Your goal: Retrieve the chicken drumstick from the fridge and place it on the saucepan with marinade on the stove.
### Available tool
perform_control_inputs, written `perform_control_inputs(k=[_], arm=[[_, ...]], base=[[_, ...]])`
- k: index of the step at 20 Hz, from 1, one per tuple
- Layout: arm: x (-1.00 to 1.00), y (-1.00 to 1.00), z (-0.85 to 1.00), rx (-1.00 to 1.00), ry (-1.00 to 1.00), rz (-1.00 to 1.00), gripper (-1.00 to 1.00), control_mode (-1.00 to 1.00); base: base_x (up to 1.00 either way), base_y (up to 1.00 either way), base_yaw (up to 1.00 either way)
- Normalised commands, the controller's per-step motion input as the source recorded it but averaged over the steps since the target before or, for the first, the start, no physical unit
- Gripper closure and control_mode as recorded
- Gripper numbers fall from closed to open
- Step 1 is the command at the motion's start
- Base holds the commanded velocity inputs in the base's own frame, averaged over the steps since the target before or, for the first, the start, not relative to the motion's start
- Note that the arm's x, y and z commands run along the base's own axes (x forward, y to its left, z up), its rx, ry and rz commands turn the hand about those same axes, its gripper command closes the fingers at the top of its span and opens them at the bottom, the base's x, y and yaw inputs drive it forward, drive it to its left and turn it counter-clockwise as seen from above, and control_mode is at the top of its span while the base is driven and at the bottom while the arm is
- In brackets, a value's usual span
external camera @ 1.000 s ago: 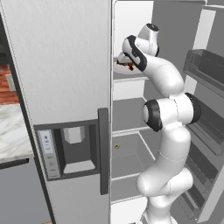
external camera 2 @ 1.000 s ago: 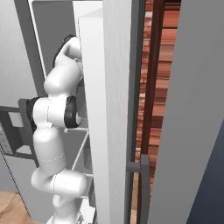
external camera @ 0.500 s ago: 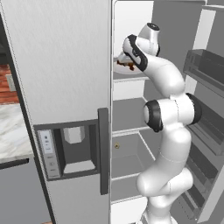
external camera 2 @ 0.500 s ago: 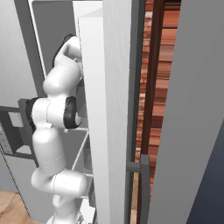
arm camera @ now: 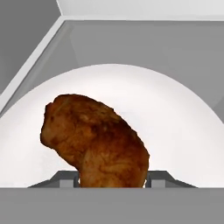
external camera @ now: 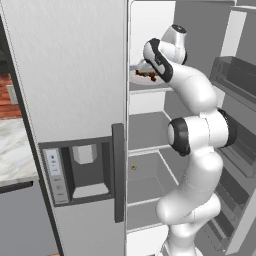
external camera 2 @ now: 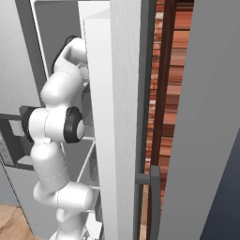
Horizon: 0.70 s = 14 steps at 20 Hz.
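1. Fridge, tall, light grey, side-by-side type, takes the left half of the left base view; its left door is closed and carries a dark vertical handle and a water dispenser panel in the lower centre of the frame.
2. Its right compartment stands open, with white shelves inside, in the middle of the same frame.
3. White robot arm with dark joints rises from the lower right of the left base view and bends toward the upper shelf, in the upper centre.
4. Two-finger gripper sits at the upper shelf, just over a white round plate.
5. Chicken drumstick, a dark reddish-brown piece of meat, is in the lower centre of the hand view, between the two dark finger tips, which stand close at both its sides; the jaws appear closed on it.
6. In the hand view the white round plate spreads behind and around the drumstick; whether the meat touches the plate, I cannot tell.
7. In the left base view the drumstick is a small dark spot at the gripper, in the upper centre.
8. In the right base view the open fridge door stands edge-on in the centre, the arm is at the left, and a reddish-brown wooden wall is at the right of the door.
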Motion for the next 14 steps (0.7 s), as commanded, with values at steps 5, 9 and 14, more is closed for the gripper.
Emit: perform_control_inputs(k=[5, 9, 14], arm=[[-0.59, 0.02, 0.00, -0.01, -0.02, -0.01, 1.00, -1.00], [-0.61, 0.01, 0.00, -0.01, -0.01, -0.05, 1.00, -1.00], [-0.68, 0.00, 0.00, -0.03, -0.03, -0.08, 1.00, -1.00]], base=[[0.00, 0.00, 0.00], [0.00, 0.00, 0.00], [0.00, 0.00, 0.00]])
